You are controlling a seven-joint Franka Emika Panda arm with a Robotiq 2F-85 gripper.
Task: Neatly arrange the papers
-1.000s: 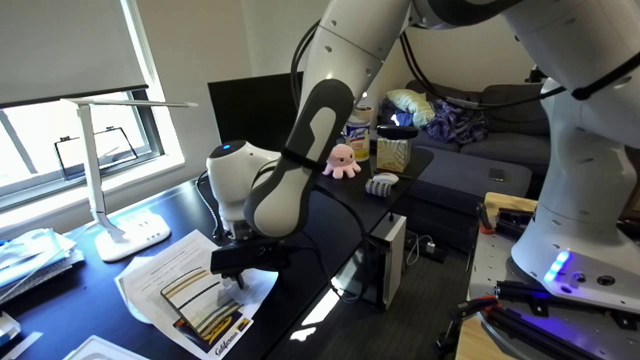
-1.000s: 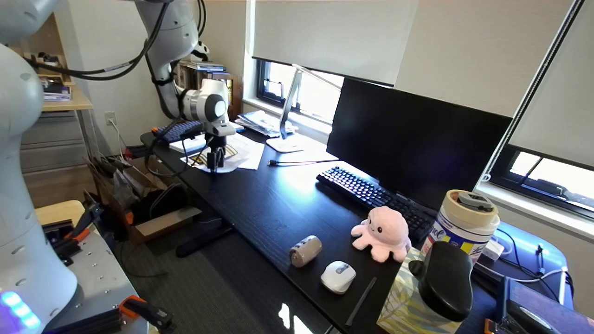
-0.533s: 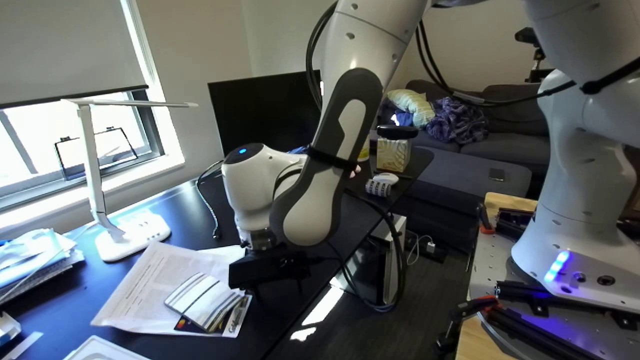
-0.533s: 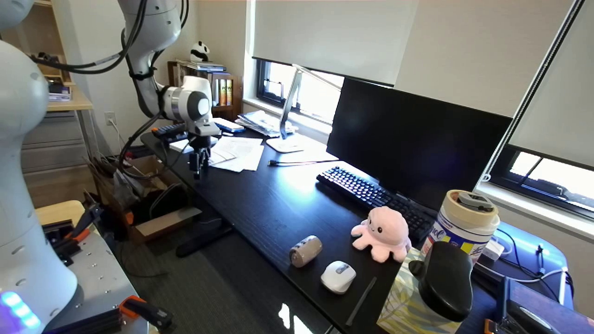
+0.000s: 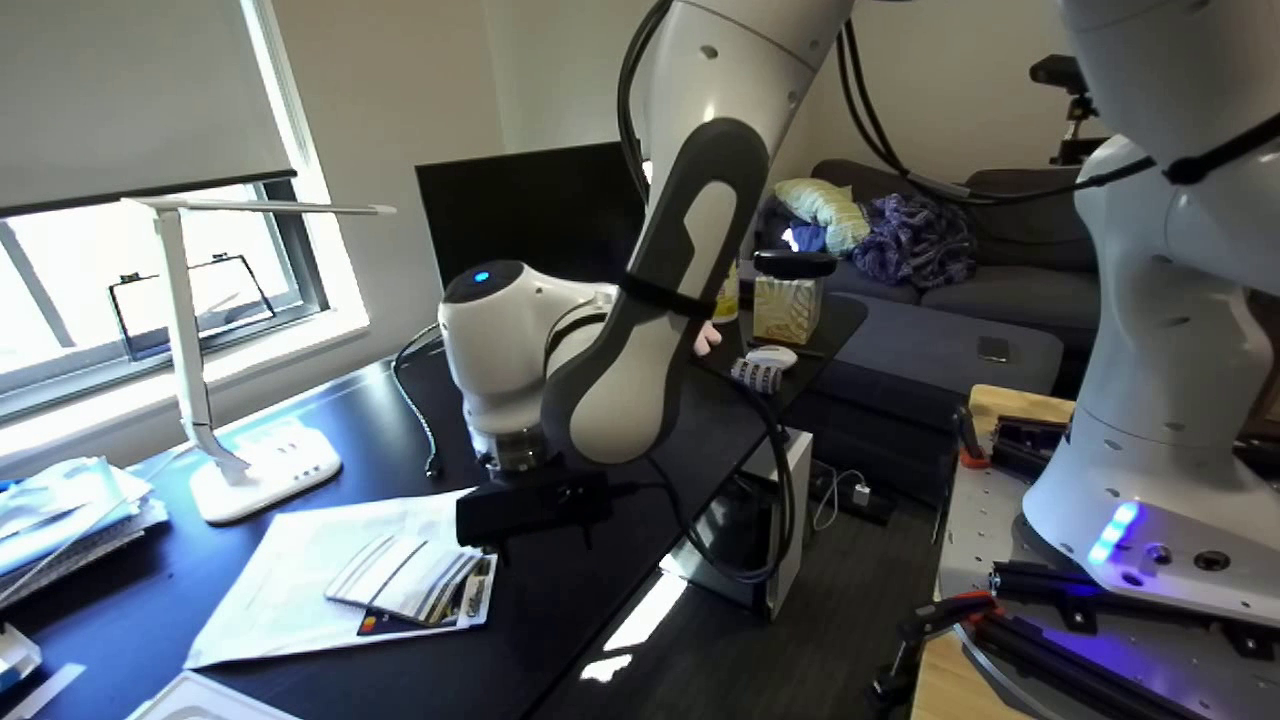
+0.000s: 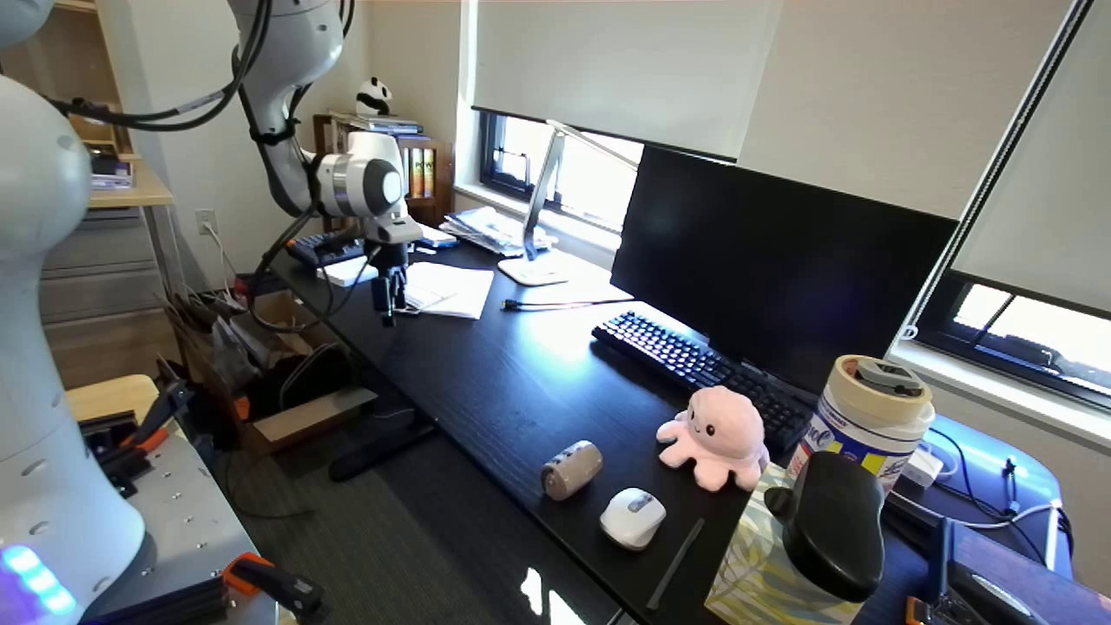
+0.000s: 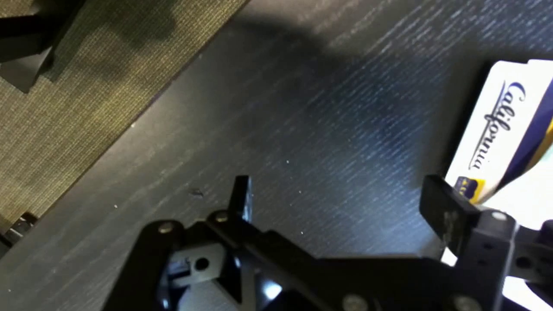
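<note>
Papers (image 5: pixel 290 580) lie on the black bench (image 5: pixel 430 685), left half in an exterior view. White sheets, fairly square. A striped, bowed piece (image 5: pixel 400 580) sits askew on their near right part; booklet or folded sheet, cannot tell which. California strip (image 7: pixel 497 129) shows from under it.

Pincer (image 7: pixel 337 190) hangs just right of the papers, jaws wide, only bare bench seen between. In the wrist view its right finger (image 7: pixel 445 207) overlaps the strip's corner; contact or mere overlap, cannot tell.

Likely trouble: a leftward sweep would probably buckle the bowed piece instead of squaring it, thin paper giving way to a hard tip. Tips too high may drag the top layer alone and fan the rest. A rightward pull could run a corner over the bench's right edge. Cable loop (image 5: pixel 789 500) hangs near that edge; may tug if it snags.

Bench: dark grain, glare round the lamp base (image 5: pixel 275 475); pale bundle (image 5: pixel 70 505) at left; white tray (image 5: pixel 205 700) near left, cut off. Far end carries monitor (image 6: pixel 772 269), keyboard (image 6: pixel 655 347), pink octopus (image 6: pixel 720 438), mouse (image 6: pixel 633 518).

Room: window (image 5: pixel 60 300) far left, blind (image 5: pixel 130 90) partly down; grey sofa (image 5: pixel 1010 310) far right; sun patches on the floor (image 5: pixel 860 640).
</note>
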